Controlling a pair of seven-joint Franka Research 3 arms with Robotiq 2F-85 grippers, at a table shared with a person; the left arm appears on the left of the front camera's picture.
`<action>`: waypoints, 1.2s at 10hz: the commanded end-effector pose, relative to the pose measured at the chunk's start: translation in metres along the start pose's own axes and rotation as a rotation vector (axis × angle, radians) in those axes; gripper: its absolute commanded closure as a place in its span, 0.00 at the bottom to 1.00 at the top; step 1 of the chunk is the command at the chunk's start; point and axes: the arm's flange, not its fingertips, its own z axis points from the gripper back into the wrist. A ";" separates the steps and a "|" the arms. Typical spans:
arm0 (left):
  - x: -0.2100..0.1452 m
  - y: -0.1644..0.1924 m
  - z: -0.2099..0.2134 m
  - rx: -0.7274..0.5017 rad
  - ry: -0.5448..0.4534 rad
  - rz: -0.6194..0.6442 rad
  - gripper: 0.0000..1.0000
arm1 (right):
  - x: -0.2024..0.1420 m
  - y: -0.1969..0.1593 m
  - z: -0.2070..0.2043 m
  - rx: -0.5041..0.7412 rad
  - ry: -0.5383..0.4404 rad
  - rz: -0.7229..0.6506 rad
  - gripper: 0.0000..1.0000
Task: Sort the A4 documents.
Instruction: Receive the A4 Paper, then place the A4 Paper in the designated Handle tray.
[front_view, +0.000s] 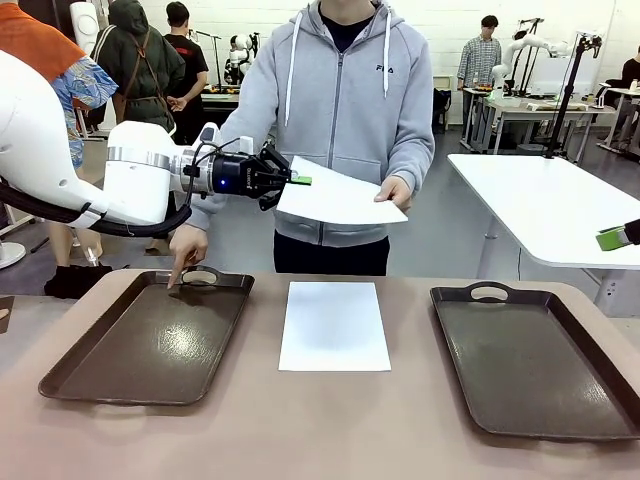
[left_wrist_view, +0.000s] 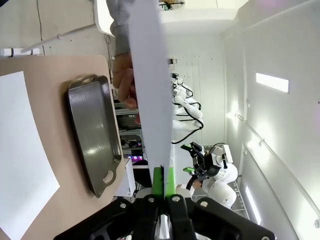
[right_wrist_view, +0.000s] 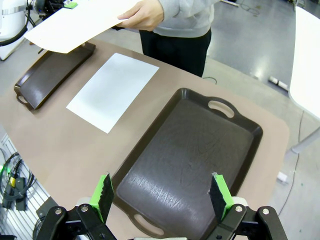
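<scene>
**Two sheets in play, one of them mid-handover**

So the left gripper (front_view: 300, 180) is clamped on one end of the held sheet (front_view: 340, 195), green pads pinched flat on the paper right at its margin. The person's hand (front_view: 395, 190) has the opposite end, so the paper hangs up in the air between them at the far side of the table (front_view: 330, 440), roughly level. Their other hand (front_view: 187, 245) has a finger down on the left tray (front_view: 150, 345) by its handle, which I read as "this one goes here".

The second sheet (front_view: 334, 326) lies flat on the table between the left tray and the right tray (front_view: 540, 365), touching neither. The right gripper (right_wrist_view: 162, 195) hangs over the right tray with its jaws wide apart and nothing in them.

Handling-wise it's plain paper, so practically weightless and with no stiffness to speak of. Held by one end only, I'd expect it to droop and flutter once the person lets go. Slow moves then, and lay it into the tray rather than drop it. Pinching mid-edge beats a corner, since a corner grab lets it twist. It's smooth too, so a tug from the other end could slide it out of the pads or crease it.

The flat one looks trickier imo, because there's nothing to get a finger under. It probably needs sliding to the table edge, or the person lifting it.
</scene>
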 end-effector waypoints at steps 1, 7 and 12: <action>-0.002 -0.006 0.007 -0.060 0.036 -0.049 1.00 | 0.000 0.000 -0.002 0.013 -0.002 0.000 0.00; 0.000 0.000 0.000 0.000 0.000 0.000 1.00 | 0.000 0.000 -0.002 0.013 -0.002 0.000 0.00; 0.000 0.000 0.000 0.000 0.000 0.000 1.00 | 0.000 0.000 -0.002 0.013 -0.002 0.000 0.00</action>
